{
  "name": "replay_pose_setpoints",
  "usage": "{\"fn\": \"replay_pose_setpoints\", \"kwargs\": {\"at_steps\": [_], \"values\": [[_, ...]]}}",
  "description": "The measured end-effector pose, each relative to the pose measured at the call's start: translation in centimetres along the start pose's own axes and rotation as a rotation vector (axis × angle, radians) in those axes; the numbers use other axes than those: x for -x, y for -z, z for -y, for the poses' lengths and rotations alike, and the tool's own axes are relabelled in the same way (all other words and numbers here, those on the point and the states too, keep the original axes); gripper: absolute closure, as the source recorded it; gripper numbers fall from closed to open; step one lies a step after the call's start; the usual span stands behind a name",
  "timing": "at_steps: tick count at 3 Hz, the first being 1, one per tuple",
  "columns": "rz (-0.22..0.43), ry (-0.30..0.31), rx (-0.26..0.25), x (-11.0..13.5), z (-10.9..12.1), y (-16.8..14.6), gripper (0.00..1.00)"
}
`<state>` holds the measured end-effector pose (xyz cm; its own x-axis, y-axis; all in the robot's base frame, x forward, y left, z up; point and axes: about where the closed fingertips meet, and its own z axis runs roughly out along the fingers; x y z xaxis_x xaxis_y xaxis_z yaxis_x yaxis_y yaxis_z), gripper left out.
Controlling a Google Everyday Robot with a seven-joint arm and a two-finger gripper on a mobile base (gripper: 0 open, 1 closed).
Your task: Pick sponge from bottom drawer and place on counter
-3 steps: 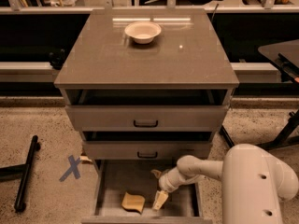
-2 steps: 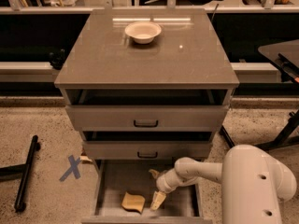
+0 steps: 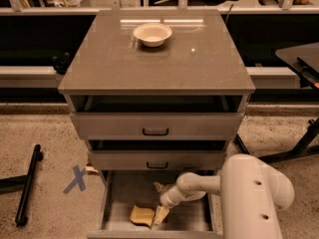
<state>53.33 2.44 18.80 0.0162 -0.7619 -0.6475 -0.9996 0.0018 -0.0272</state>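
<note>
Lab cabinet, bottom drawer point(image 3: 124, 195) pulled out: a white robot arm point(image 3: 199, 183) reaches in from the right, its claw point(image 3: 160, 214) lowered to the drawer floor just beside the right edge of the tan-yellow sponge point(image 3: 141, 216). The claw is released; whether it touches the sponge cannot be told. The sponge lies flat on the drawer floor near the front, slightly left of centre. Two upper drawers point(image 3: 124, 126) with black handles sit above. On the glossy grey-brown surface point(image 3: 159, 66) a cream bowl point(image 3: 152, 34) stands near the back edge. A blue tape cross point(image 3: 76, 179) marks the speckled floor at left
</note>
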Motion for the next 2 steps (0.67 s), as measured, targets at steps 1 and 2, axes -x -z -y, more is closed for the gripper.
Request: {"fn": "replay_pose_setpoints", "kwargs": {"at_steps": [1, 2], "values": [[-0.01, -0.018, -0.009, -0.7, 0.7, -2.2, 0.0], [-0.024, -0.041, -0.009, -1.0, 0.9, -4.4, 0.0]]}}
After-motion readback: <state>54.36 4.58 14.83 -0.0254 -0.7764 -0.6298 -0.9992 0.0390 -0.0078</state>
